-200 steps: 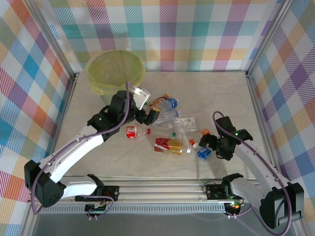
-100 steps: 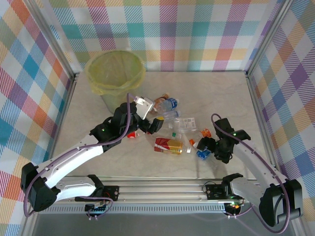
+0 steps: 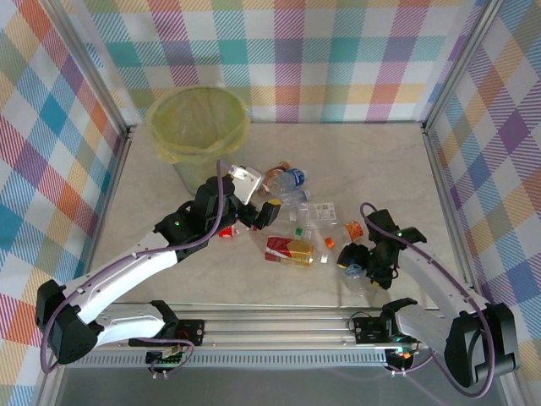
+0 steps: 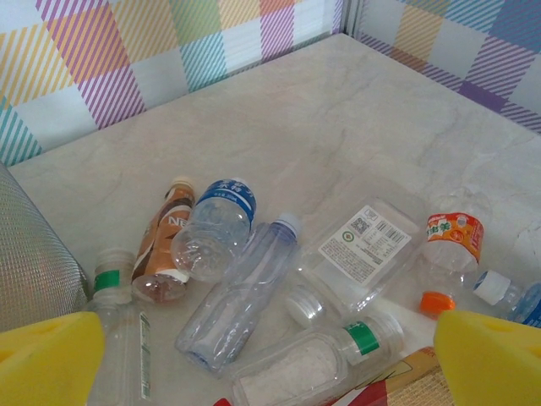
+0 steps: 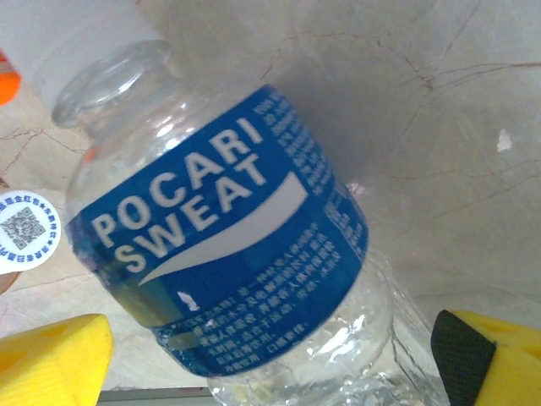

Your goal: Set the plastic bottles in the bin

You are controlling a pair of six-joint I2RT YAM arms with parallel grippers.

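Several plastic bottles [image 3: 296, 211] lie in a loose pile mid-table. The bin [image 3: 199, 127], pale green with a yellow-green liner, stands at the back left. My left gripper [image 3: 262, 213] hovers open over the pile's left side. In the left wrist view its yellow fingertips [image 4: 46, 359] frame a long clear bottle [image 4: 245, 292], a blue-labelled bottle [image 4: 221, 216] and a brown-labelled one [image 4: 165, 233]; nothing is held. My right gripper [image 3: 355, 264] is low at the pile's right end, open and straddling a blue Pocari Sweat bottle [image 5: 228, 245] that lies between its fingers [image 5: 494, 359].
A flattened red-and-yellow pack [image 3: 289, 249] and a small red piece [image 3: 225, 227] lie among the bottles. A flat clear container with a white label [image 4: 363, 245] and an orange-labelled bottle [image 4: 452, 237] sit to the right. Metal frame posts [image 3: 439, 169] edge the table.
My left arm shifted only slightly at the pile's left side, then held still. My right gripper slid nearer the front edge, down over the blue-labelled bottle, its jaws narrowing a little.
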